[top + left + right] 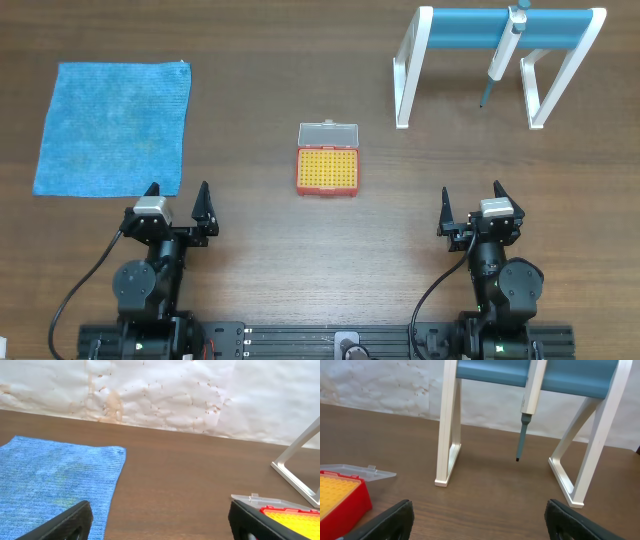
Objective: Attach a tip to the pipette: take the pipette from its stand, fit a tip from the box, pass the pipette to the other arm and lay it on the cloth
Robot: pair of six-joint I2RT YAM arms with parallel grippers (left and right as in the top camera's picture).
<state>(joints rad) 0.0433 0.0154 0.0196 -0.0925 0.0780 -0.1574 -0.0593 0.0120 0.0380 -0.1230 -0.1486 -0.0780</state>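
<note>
Pipette [503, 55] hung on stand [460, 30], far right; tip box [327, 172] sat centre, lid back; cloth [113, 130] lay far left. We saw left gripper [177, 188] and right gripper [470, 190] unladen, jaws spread wide.

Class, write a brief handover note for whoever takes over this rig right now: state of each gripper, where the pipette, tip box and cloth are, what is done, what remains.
Both open and empty, near their bases: left gripper and right gripper.
The pipette hangs on the stand at the far right, no tip visible on it.
The tip box sits mid-table with its lid open. The cloth lies at the far left.
Done: nothing.
Left: take the pipette, fit a tip, hand it over, lay it on the cloth.
</note>
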